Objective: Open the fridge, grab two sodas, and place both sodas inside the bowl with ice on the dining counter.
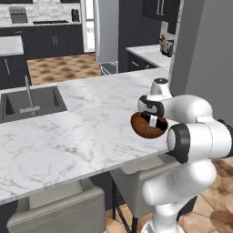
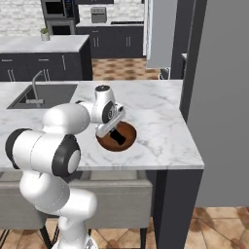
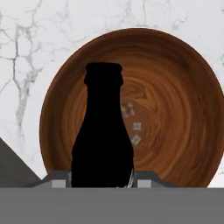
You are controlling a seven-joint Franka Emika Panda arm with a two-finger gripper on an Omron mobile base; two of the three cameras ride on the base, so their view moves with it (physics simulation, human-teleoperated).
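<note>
**Soda held over bowl on dining counter**

Obscured items: in the left base view the arm's forearm covers the right part of the bowl (image 1: 144, 126). In the hand view the finger tips show on either side of the bottle's lower body. The soda (image 3: 103, 135) is cut off at its lower end there, and its surface reads as plain black with no label discernible. A few small pale cubes (image 3: 133, 127) lie at the bowl's centre; their detail is faint. The fridge (image 2: 221, 97) appears as a tall grey slab beyond the counter, cropped by the frame.

End effector: the gripper (image 2: 116, 134) is closed on the soda's lower body, the neck pointing away from the hand, the bottle above the bowl's interior. Whether the bottle touches the wood cannot be told.

Surface: the dining counter (image 1: 82, 132) is white marble-look with grey veining; the bowl sits near its front edge. A sink (image 1: 29, 103) with a faucet is set into the counter's far left.

Room: dark cabinets line the back wall, the floor is brown tile, and grey stools (image 1: 59, 209) stand under the counter's near side.
</note>
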